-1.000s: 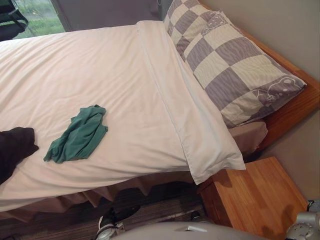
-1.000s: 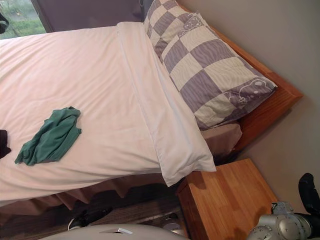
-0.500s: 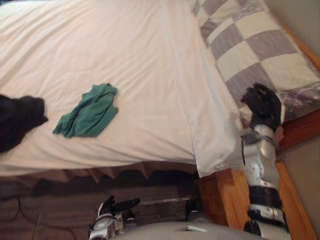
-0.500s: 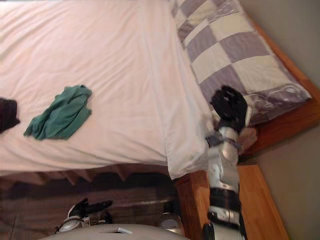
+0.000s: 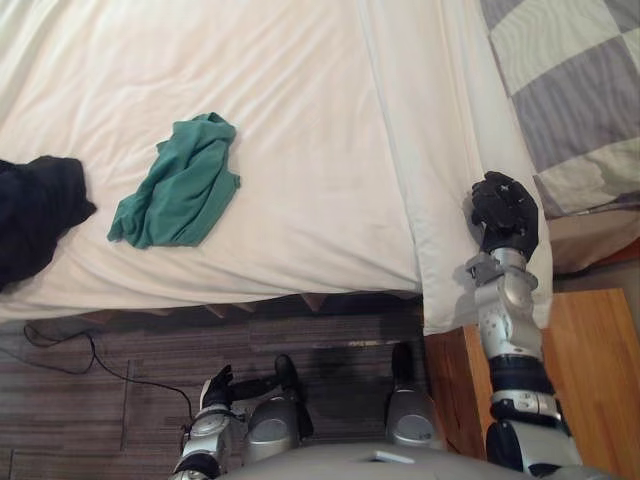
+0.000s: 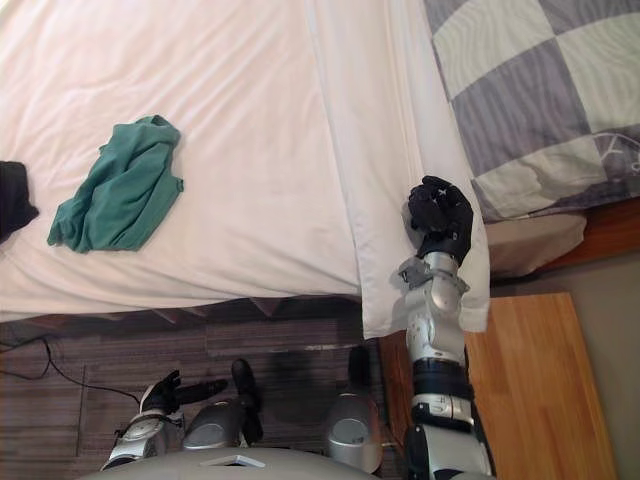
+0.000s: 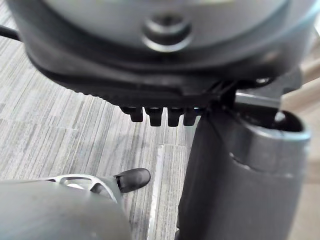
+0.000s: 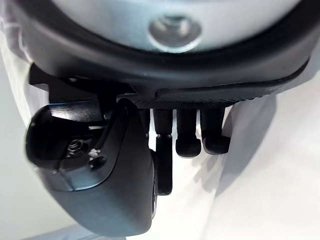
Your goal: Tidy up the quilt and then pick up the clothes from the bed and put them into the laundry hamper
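Observation:
The white quilt (image 5: 300, 150) covers the bed, with its turned-back band (image 5: 440, 150) running beside the checked pillow (image 5: 570, 90). My right hand (image 5: 505, 212) moves just above the near corner of that band, by the bed's edge. Its fingers (image 8: 189, 135) are curled shut above the white cloth. A crumpled green garment (image 5: 178, 185) lies on the quilt to the left. A black garment (image 5: 35, 215) lies at the far left edge. My left hand (image 5: 218, 385) hangs low over the floor with its fingers straight, holding nothing.
A wooden nightstand (image 5: 590, 370) stands at the lower right beside the bed. The bed's wooden frame (image 6: 620, 225) shows past the pillow. Striped grey carpet (image 5: 120, 350) runs along the near side of the bed.
The camera has tipped down toward the bed's near edge. My right arm moved from the lower right to the quilt's corner, and its fingers curled there. The garments lie as before.

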Controlling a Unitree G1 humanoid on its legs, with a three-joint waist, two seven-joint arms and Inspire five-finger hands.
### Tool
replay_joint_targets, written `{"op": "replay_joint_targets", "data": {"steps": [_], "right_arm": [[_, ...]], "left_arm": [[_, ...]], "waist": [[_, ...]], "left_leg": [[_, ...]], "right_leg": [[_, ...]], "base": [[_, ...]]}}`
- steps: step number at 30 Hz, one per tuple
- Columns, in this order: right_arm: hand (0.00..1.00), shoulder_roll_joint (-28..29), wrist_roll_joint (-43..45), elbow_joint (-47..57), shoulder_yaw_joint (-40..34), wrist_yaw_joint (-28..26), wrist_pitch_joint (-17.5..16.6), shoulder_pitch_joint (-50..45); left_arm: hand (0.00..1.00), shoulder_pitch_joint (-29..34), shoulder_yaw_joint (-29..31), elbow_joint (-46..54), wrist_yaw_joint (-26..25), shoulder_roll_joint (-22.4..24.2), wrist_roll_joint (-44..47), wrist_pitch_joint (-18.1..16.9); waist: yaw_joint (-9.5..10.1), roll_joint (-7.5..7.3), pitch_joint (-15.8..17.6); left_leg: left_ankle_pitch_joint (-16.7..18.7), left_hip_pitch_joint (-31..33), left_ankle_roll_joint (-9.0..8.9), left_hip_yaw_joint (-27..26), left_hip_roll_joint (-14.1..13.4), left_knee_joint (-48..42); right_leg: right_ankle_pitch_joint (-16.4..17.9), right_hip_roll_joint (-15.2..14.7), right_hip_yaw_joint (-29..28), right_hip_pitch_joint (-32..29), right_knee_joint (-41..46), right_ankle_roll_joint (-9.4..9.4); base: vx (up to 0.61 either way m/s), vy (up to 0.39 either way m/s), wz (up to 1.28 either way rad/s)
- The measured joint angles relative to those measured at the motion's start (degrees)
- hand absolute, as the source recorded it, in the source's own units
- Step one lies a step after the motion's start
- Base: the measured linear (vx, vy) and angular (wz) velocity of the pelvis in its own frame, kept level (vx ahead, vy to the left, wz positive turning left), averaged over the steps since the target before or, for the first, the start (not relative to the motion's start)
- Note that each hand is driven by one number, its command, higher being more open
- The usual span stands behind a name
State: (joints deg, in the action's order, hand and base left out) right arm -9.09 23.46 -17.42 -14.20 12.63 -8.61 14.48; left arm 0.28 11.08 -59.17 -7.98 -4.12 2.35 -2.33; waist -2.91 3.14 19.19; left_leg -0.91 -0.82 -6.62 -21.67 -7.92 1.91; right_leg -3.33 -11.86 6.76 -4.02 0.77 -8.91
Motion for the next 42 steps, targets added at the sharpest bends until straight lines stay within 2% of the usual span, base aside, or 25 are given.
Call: {"op": "replay_joint_targets", "data": {"steps": [4,7,9,12,13,15,17,21,22,24,26,27,28,29,31,32,33,34,36,37,38,39,40,41,42], "right_arm": [[0.00,5.22,-0.06,-0.88,-2.62,-2.68,-1.61,-5.79],[0.00,9.87,-0.13,-6.89,-6.70,-3.66,-1.70,-11.32],[0.00,11.86,-0.31,-19.35,-11.92,-3.61,1.77,-15.20],[0.00,11.91,-3.16,-33.02,-17.39,-3.51,8.24,-21.86],[1.00,12.35,-4.85,-35.48,-17.57,-3.55,10.28,-25.98],[1.00,12.21,-7.24,-36.75,-17.72,-4.41,12.27,-31.47],[1.00,12.50,-10.15,-36.89,-15.43,-4.99,12.87,-34.54],[1.00,11.47,-16.54,-36.94,-6.89,-7.52,12.87,-33.76],[1.00,10.86,-19.90,-37.39,-5.03,-7.03,11.24,-30.45],[1.00,9.23,-22.61,-38.77,-4.37,-6.86,10.57,-27.85],[1.00,8.43,-23.07,-39.21,-3.85,-6.33,10.60,-25.90],[1.00,8.14,-23.08,-39.23,-3.39,-5.97,10.60,-25.59],[1.00,7.04,-23.25,-39.25,-1.78,-5.65,10.73,-24.78],[1.00,5.78,-24.55,-39.06,-0.20,-5.16,10.82,-23.60],[1.00,4.01,-25.71,-39.06,1.01,-4.45,10.99,-22.36],[1.00,3.02,-27.04,-39.22,1.28,-4.34,11.05,-21.87],[1.00,2.63,-27.72,-39.02,1.34,-4.23,11.06,-20.93],[1.00,2.60,-27.64,-38.92,1.37,-4.28,10.93,-20.62],[1.00,2.59,-27.98,-38.95,2.53,-4.85,10.25,-19.08],[1.00,2.62,-29.80,-39.27,3.31,-4.91,10.38,-17.73],[1.00,2.67,-30.03,-39.34,3.97,-4.98,10.42,-17.04],[1.00,3.08,-31.33,-39.97,4.98,-5.64,10.35,-15.53],[1.00,3.76,-32.88,-41.34,5.24,-6.04,10.21,-14.27],[1.00,4.35,-34.12,-43.26,6.58,-7.65,9.90,-13.30],[1.00,4.44,-35.75,-45.21,7.52,-8.39,9.27,-13.37]], "left_arm": [[1.00,-0.15,1.40,0.11,0.15,1.40,0.00,-0.06],[1.00,-0.26,4.58,-0.64,0.62,3.16,-0.11,0.10],[1.00,-0.21,7.51,-1.45,0.60,3.38,-0.09,0.17],[1.00,-0.26,10.11,-1.57,0.68,4.60,-0.10,0.26],[1.00,-0.16,10.82,-1.58,0.67,5.12,-0.10,0.30],[1.00,-0.08,11.84,-1.06,1.01,6.01,-0.23,0.27],[1.00,-0.06,11.76,-0.21,1.49,6.12,-0.52,0.02],[1.00,1.18,9.73,0.31,2.20,4.94,-0.76,-0.02],[1.00,1.78,7.12,0.02,2.09,2.55,-0.76,0.08],[1.00,1.72,5.34,-0.51,2.07,2.45,-0.77,0.07],[1.00,1.75,5.58,-0.63,2.07,2.80,-0.77,0.06],[1.00,1.70,5.64,-0.44,2.03,2.89,-0.77,0.07],[1.00,1.26,5.55,0.24,2.04,3.09,-0.67,0.01],[1.00,-0.22,5.49,0.67,2.02,3.37,0.23,-0.21],[1.00,-1.18,5.50,1.15,1.82,4.58,0.90,-0.62],[1.00,-0.63,5.35,1.16,1.64,4.84,1.97,-1.57],[1.00,0.26,5.53,1.18,1.41,4.68,2.08,-1.91],[1.00,0.98,5.52,1.15,1.11,4.59,2.03,-1.98],[1.00,2.19,5.49,0.40,0.76,3.67,2.30,-2.42],[1.00,2.28,4.91,0.17,0.39,2.77,1.85,-2.97],[1.00,2.31,4.71,0.15,0.19,2.27,1.74,-3.07],[1.00,2.33,4.44,-0.02,0.00,1.78,1.93,-3.05],[1.00,2.18,4.52,0.07,-0.05,0.39,2.59,-2.90],[1.00,2.16,4.11,-0.32,-0.70,-1.24,2.11,-3.21],[1.00,2.05,4.07,-0.49,-0.71,-1.55,2.62,-3.49]], "waist": [[-0.10,-0.61,-0.33],[-0.17,-2.28,-2.52],[-0.16,-3.50,-4.36],[-0.09,-2.93,-5.56],[-0.32,-2.45,-5.85],[-0.55,-2.02,-6.22],[-0.54,-2.44,-6.54],[0.03,-5.49,-9.25],[1.07,-7.47,-10.17],[0.97,-6.62,-9.91],[1.21,-5.11,-9.24],[1.24,-4.93,-9.09],[1.21,-5.18,-8.78],[1.20,-4.78,-7.12],[1.13,-3.43,-5.75],[1.11,-2.63,-5.54],[1.30,-1.59,-5.43],[1.27,-1.28,-5.53],[1.16,-1.56,-5.72],[1.24,-2.41,-6.05],[1.29,-3.04,-6.00],[1.42,-4.31,-6.04],[1.86,-6.10,-5.98],[2.34,-6.80,-6.14],[2.77,-7.58,-6.75]], "left_leg": [[2.72,-2.68,-0.46,-2.55,-0.64,-1.96],[4.08,-4.21,-0.99,-4.15,-1.29,-2.95],[4.71,-5.89,-1.57,-5.56,-2.08,-2.99],[5.43,-7.63,-2.25,-6.55,-2.70,-2.86],[5.54,-8.50,-2.35,-6.86,-2.78,-2.67],[5.70,-9.44,-2.46,-7.63,-2.75,-2.53],[5.69,-10.17,-2.46,-7.68,-2.72,-2.21],[5.42,-11.64,-2.29,-7.10,-2.14,-1.63],[4.40,-11.41,-2.30,-6.25,-1.37,-1.32],[2.68,-11.26,-2.03,-5.10,-1.07,0.48],[2.59,-10.14,-1.90,-4.18,-0.93,-0.37],[3.22,-8.91,-1.74,-3.65,-0.95,-2.18],[5.56,-4.48,-1.48,-2.19,-1.19,-9.44],[7.08,1.26,-2.68,-0.58,-1.58,-19.36],[7.15,6.68,-2.79,1.69,-1.94,-28.20],[8.01,8.35,-2.78,1.80,-2.78,-30.46],[11.47,8.25,1.20,0.50,-5.25,-35.09],[12.77,7.71,2.24,0.51,-6.97,-36.87],[15.27,6.08,2.80,4.85,-12.00,-37.97],[14.94,5.72,3.19,8.28,-14.37,-35.04],[14.67,5.04,2.93,10.13,-15.14,-32.56],[16.44,2.77,-2.08,13.31,-13.69,-27.98],[17.20,1.98,-4.99,12.51,-10.98,-27.48],[17.46,2.45,-4.41,13.62,-10.32,-28.84],[17.66,2.99,-4.36,18.50,-9.38,-29.91]], "right_leg": [[0.93,0.21,-1.25,1.68,0.83,0.07],[2.52,0.51,-1.70,2.40,2.16,0.12],[3.16,1.23,-2.22,3.33,2.20,0.31],[3.59,1.82,-2.21,4.48,2.21,0.56],[3.86,1.92,-2.21,5.13,2.24,0.55],[3.99,1.91,-2.22,5.27,2.81,0.49],[4.49,1.52,-1.98,5.22,4.29,0.27],[8.31,0.32,-0.51,3.26,12.33,0.61],[10.31,0.02,-0.51,1.91,14.75,0.75],[10.19,-0.02,0.41,1.86,14.21,0.64],[10.19,-0.57,1.24,1.81,14.12,0.64],[10.29,-1.07,1.68,1.65,14.22,0.58],[10.25,-2.72,2.81,1.14,14.61,0.26],[9.97,-4.80,4.66,1.33,15.35,-0.23],[9.54,-6.79,7.41,2.50,15.09,-0.95],[8.62,-7.79,9.26,3.76,13.43,-1.45],[7.87,-7.58,10.71,5.38,12.06,-2.00],[7.78,-7.38,10.98,6.02,12.03,-2.17],[6.90,-8.07,10.57,7.26,12.01,-3.70],[5.90,-9.52,10.00,6.27,12.40,-5.28],[5.30,-10.52,9.52,5.81,12.63,-6.01],[3.37,-12.40,8.31,4.51,12.83,-5.83],[2.33,-13.23,6.57,3.92,11.97,-5.66],[5.11,-9.49,4.72,3.52,14.39,-6.41],[6.54,-7.60,4.23,4.38,13.87,-5.30]], "base": [[0.02,0.012,-0.29],[0.03,-0.007,-0.18],[0.07,-0.033,-0.25],[0.06,-0.019,-0.17],[0.06,-0.015,-0.14],[0.02,-0.007,-0.21],[-0.02,0.000,-0.05],[-0.09,-0.034,0.12],[-0.16,-0.078,0.10],[-0.11,-0.061,0.22],[-0.05,-0.021,0.25],[-0.06,0.010,0.38],[-0.09,0.036,0.67],[-0.11,0.043,0.94],[-0.09,0.055,0.86],[-0.11,0.193,0.60],[-0.10,0.211,0.44],[-0.05,0.206,0.18],[0.02,0.249,0.12],[0.01,0.351,0.10],[-0.02,0.441,-0.03],[-0.08,0.558,-0.19],[-0.09,0.592,-0.23],[-0.07,0.429,-0.18],[-0.03,0.195,-0.07]]}}
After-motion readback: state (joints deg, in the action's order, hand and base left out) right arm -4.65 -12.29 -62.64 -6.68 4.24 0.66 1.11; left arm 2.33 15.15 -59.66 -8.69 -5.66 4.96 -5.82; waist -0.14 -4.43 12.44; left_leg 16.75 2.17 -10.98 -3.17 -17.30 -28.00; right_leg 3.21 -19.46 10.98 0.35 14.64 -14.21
